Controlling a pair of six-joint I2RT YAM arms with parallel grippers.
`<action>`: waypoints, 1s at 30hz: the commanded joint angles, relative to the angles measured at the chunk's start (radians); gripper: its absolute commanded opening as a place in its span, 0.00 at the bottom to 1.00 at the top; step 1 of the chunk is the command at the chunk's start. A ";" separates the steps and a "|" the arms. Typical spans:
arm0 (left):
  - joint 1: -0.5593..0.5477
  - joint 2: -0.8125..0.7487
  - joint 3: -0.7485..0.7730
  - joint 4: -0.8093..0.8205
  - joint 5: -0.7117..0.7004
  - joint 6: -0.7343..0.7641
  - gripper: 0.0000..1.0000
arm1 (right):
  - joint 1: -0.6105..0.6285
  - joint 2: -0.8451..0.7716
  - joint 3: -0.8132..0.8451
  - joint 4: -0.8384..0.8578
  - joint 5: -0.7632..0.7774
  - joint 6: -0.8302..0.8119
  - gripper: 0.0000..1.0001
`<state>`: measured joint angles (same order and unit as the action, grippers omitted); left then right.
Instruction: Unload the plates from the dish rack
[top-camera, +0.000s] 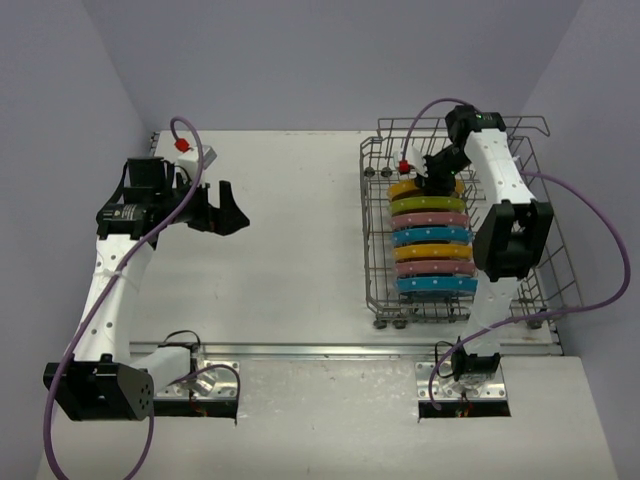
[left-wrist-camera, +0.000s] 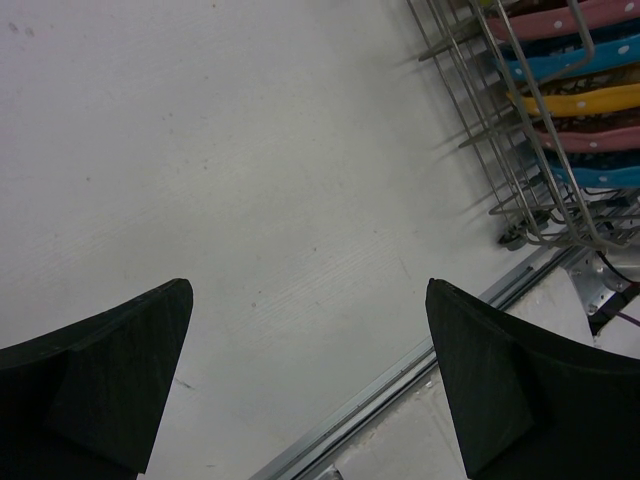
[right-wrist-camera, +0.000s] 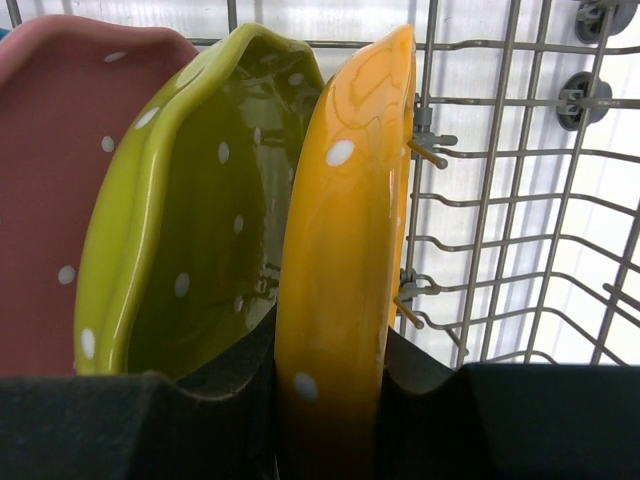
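Dish rack wires frame right jaws pinching the orange plate, hidden overhead.

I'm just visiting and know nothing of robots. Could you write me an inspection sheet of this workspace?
Surface: white table.
Job's things: seven dotted plates stand on edge in the dish rack, on the right.
Clutter: nothing seen.
Grippers: left gripper open over the table; right gripper shut on the farthest yellow plate.
Cables: purple cables loop off both arms.
Surroundings: plain pale walls.
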<state>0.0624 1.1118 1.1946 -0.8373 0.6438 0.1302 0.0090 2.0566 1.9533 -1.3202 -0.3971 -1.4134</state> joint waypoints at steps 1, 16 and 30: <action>0.019 -0.014 0.002 0.045 0.037 -0.006 1.00 | -0.001 -0.092 0.114 -0.030 -0.074 -0.051 0.00; 0.024 -0.057 -0.015 0.055 0.062 -0.009 1.00 | -0.001 -0.213 0.245 -0.048 -0.168 -0.055 0.00; 0.030 -0.063 0.031 0.093 0.096 -0.103 1.00 | 0.035 -0.561 -0.155 0.571 -0.248 0.199 0.00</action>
<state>0.0798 1.0727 1.1775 -0.8040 0.7017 0.0876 0.0117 1.7408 2.0242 -1.2560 -0.5598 -1.3572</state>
